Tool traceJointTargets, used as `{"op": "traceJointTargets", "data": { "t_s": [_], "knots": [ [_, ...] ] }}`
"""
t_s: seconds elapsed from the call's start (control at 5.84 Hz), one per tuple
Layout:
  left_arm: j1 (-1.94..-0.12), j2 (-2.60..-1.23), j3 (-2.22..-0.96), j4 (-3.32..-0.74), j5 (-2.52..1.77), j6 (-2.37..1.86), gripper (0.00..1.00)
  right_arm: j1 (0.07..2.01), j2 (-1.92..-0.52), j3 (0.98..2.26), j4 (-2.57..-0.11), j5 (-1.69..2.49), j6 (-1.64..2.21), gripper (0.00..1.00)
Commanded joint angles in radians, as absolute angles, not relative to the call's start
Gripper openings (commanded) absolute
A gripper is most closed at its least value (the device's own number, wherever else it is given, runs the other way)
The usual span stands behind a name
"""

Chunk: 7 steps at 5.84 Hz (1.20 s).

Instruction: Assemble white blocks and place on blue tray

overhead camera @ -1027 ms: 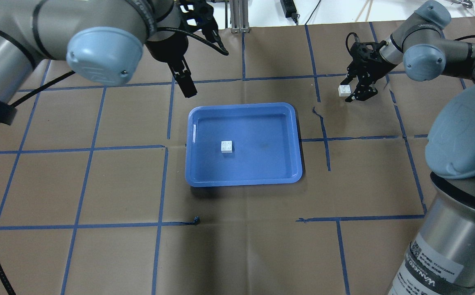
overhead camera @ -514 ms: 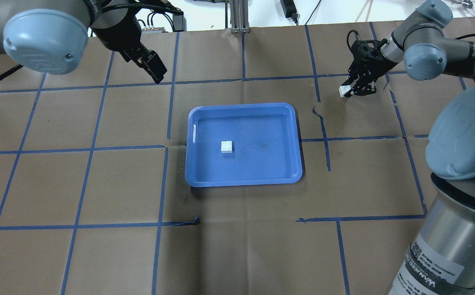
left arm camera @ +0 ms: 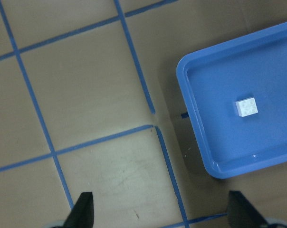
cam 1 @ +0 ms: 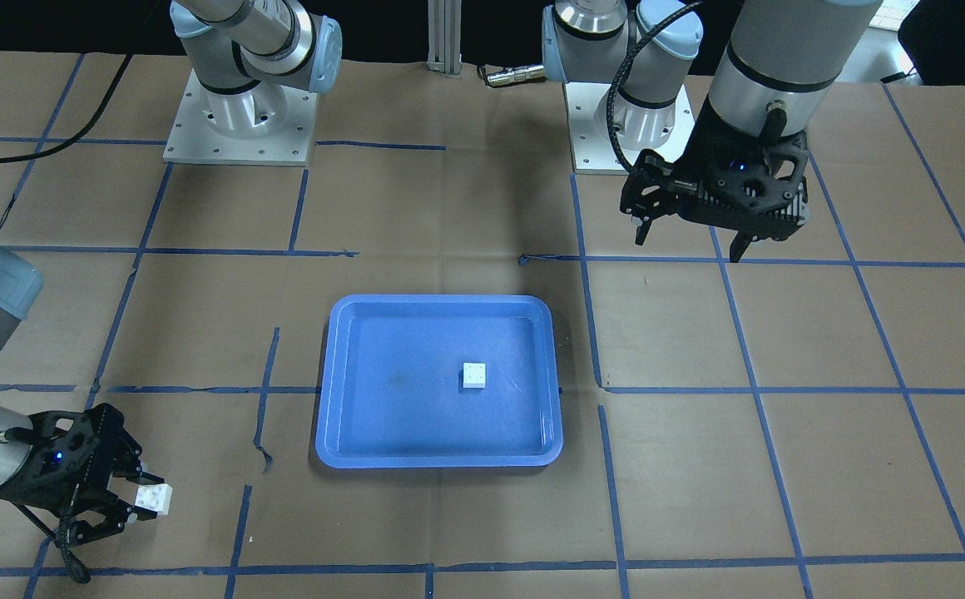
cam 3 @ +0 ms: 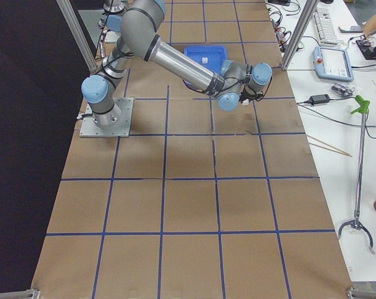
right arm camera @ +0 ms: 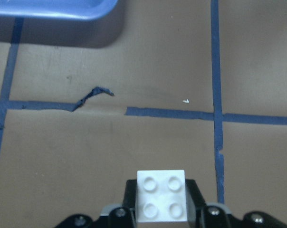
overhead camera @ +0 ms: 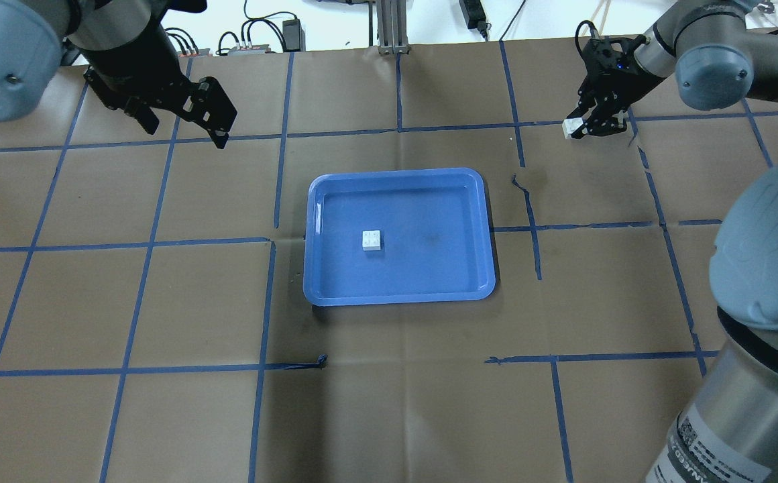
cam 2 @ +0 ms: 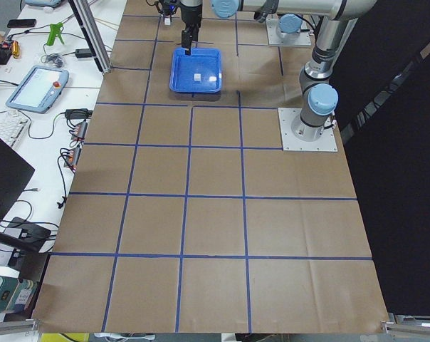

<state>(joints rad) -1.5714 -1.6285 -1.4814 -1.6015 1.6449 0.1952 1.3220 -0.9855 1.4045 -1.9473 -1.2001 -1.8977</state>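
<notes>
Held white block (overhead camera: 571, 126) has shifted a little toward 12 o'clock in your overhead view since a second ago. Right gripper (overhead camera: 579, 129) pinches it at 2 o'clock from the blue tray (overhead camera: 399, 296). Other white block (overhead camera: 371, 239) hasn't moved: flat on the tray floor, studs up, just 9 o'clock of centre. Left gripper (overhead camera: 184, 131) has swung out to 10 o'clock of the tray, fingers spread wide, above the brown-paper table (overhead camera: 389, 402).
</notes>
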Motion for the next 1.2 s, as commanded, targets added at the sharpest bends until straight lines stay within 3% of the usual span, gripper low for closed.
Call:
{"op": "traceJointTargets", "data": {
  "t_s": [0.0, 0.34, 1.03],
  "knots": [
    [-1.521, -1.602, -1.488, -1.669, 1.678, 0.155, 0.99, 1.429, -1.075, 1.472, -1.930, -1.197, -1.802, 0.30],
    [-1.522, -1.606, -1.488, -1.678, 1.677, 0.126, 0.99, 1.539, -1.155, 1.630, -2.049, -1.187, -1.656, 0.30],
    [-1.522, -1.612, -1.489, -1.671, 1.677, 0.129, 0.99, 1.767, -1.149, 1.958, -2.622, -1.190, -1.252, 0.30]
  ]
}}
